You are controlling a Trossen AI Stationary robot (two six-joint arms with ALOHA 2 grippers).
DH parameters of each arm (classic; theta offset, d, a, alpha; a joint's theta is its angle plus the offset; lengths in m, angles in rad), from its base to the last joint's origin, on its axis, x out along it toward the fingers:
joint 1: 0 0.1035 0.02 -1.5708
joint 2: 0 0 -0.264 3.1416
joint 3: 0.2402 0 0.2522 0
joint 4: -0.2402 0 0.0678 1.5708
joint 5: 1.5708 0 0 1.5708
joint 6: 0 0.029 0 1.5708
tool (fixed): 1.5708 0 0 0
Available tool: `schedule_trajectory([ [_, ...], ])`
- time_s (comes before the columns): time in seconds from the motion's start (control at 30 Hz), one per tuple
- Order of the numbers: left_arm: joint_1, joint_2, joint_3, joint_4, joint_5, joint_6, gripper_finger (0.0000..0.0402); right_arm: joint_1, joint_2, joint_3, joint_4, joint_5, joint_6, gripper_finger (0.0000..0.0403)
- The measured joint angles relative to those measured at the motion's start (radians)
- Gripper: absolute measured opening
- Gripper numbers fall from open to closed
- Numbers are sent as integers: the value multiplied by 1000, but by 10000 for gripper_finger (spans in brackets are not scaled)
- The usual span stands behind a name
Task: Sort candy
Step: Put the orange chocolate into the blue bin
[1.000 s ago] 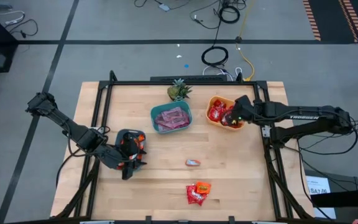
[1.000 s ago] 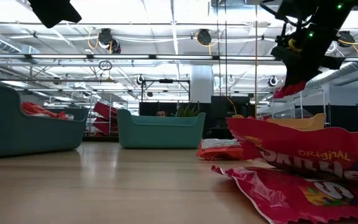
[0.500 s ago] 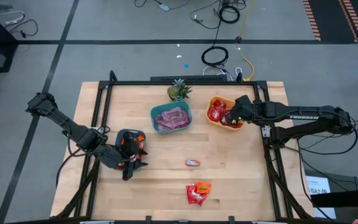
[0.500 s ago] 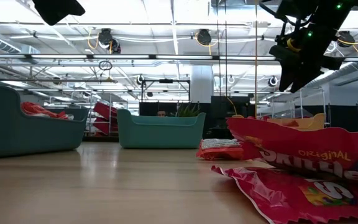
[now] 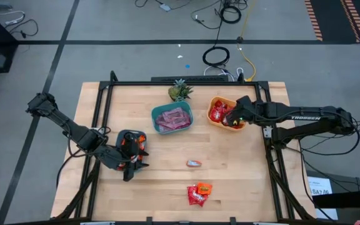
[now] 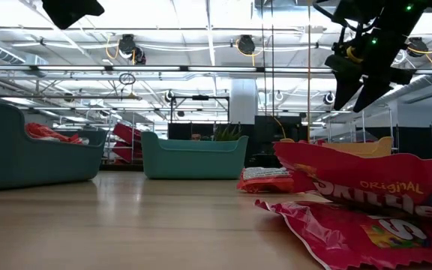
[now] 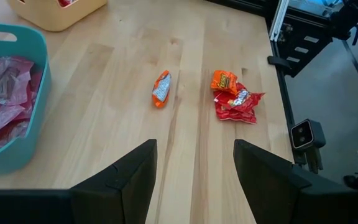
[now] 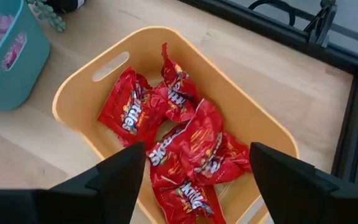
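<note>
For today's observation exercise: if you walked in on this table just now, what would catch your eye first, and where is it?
The yellow bowl near the table's far right, heaped with red candy packs, stands out most, with the right pincer open just above it. Next comes the small cluster of red and orange candies lying loose near the front edge, with one more candy alone at mid-table.

Around my wooden table lies a grey concrete floor crossed by dark seams, with coiled black cables beyond the far edge, and overhead a bright ceiling of pipes, beams and lamps.
</note>
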Motion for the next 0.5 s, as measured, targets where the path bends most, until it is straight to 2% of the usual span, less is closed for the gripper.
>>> schedule_trajectory([
  [0.3, 0, 0, 0, -2, 0, 0, 222, 1, 0, 0, 25, -69, -8, 273],
  [0.5, 0, 0, 0, -1, 2, 0, 222, 47, -6, 0, 194, -70, -134, 248],
])
